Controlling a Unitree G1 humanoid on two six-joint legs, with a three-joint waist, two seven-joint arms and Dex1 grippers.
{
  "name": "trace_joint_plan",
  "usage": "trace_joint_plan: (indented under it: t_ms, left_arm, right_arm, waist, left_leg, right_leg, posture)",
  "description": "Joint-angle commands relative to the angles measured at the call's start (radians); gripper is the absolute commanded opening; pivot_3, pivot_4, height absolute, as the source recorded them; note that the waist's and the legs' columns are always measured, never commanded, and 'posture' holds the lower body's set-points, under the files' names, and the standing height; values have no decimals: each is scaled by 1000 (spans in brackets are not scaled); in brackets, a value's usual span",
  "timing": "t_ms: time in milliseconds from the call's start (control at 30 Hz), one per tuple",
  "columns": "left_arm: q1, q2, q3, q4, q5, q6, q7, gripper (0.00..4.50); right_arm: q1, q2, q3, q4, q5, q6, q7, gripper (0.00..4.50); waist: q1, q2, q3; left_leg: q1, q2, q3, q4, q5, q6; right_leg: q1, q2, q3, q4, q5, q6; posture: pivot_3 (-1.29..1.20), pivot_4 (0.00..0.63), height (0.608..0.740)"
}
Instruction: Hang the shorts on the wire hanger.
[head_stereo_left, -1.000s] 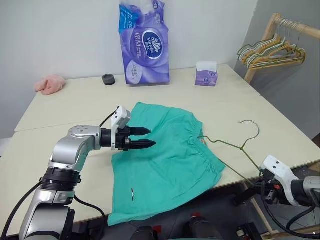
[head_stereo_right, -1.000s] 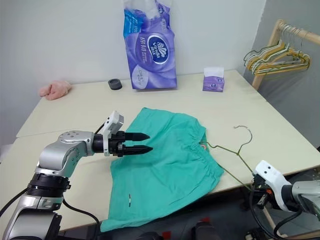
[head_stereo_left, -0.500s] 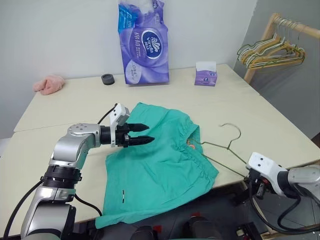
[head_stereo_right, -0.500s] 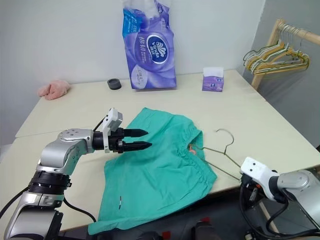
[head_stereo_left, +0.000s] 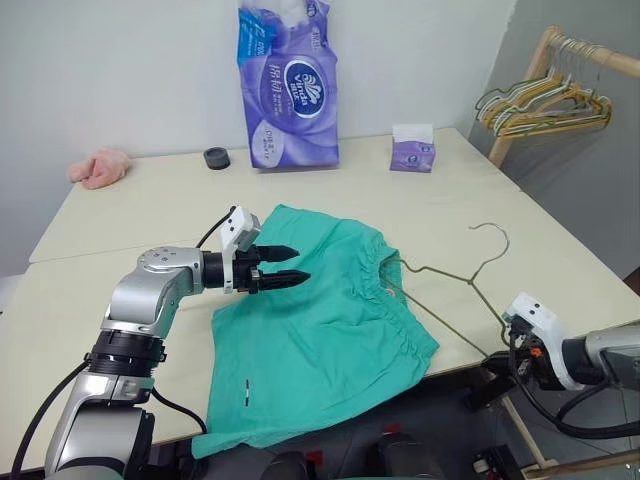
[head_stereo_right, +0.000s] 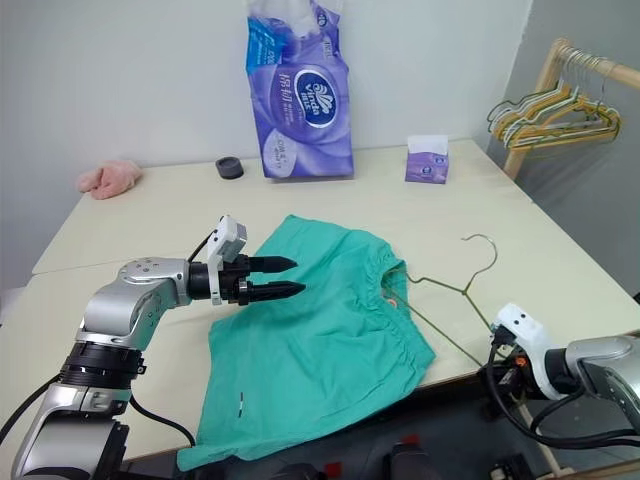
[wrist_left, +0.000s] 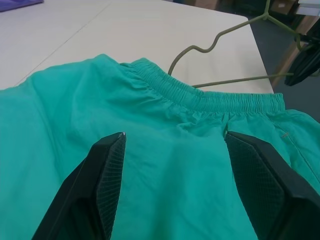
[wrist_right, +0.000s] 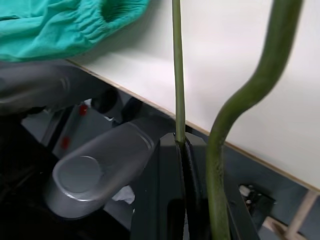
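Where gathered teal shorts (head_stereo_left: 320, 320) lie, left tool (head_stereo_left: 300, 266) wide, right tool (wrist_right: 182, 150) pinching thin wire hanger (head_stereo_left: 455, 285).

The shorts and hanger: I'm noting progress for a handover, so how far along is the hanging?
Early stage. Done: the right tool is shut on the wire hanger, whose far corner reaches the waistband of the shorts. In hand: the left tool hovers open above the shorts, gripping nothing. Left: the shorts lie flat on the table and must yet go onto the hanger.
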Motion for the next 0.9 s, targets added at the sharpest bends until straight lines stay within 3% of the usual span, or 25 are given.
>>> trace_joint_plan:
  t_ms: [33, 533, 700, 900]
  left_arm:
    - [-18, -3, 9, -23, -1, -18, 2, 3341]
    - [-10, -13, 14, -33, 2, -36, 11, 3341]
    - [-5, -13, 15, -36, 5, -44, 14, 3341]
    - [-1, -16, 17, -39, 2, -50, 22, 3341]
  right_arm:
    - [-62, -1, 63, 61, -12, -15, 19, 0]
    - [-361, 81, 281, 359, -61, -5, 75, 0]
    - [-432, 108, 304, 462, -62, 29, 101, 0]
    - [-536, 218, 273, 551, -69, 45, 59, 0]
  waist:
    - [0, 0, 0]
    - [1, 1, 1]
    - [2, 1, 0]
    - [1, 1, 0]
  left_leg:
    - [0, 0, 0, 0, 0, 0]
    - [0, 0, 0, 0, 0, 0]
    - [0, 0, 0, 0, 0, 0]
    - [0, 0, -1, 0, 0, 0]
  right_leg:
    - [0, 0, 0, 0, 0, 0]
    - [-1, 0, 0, 0, 3, -5]
    - [-1, 0, 0, 0, 3, -5]
    - [-1, 0, 0, 1, 3, -5]
  posture:
    - [-158, 52, 740]
    - [-130, 44, 740]
    - [-122, 42, 740]
    - [-118, 38, 740]
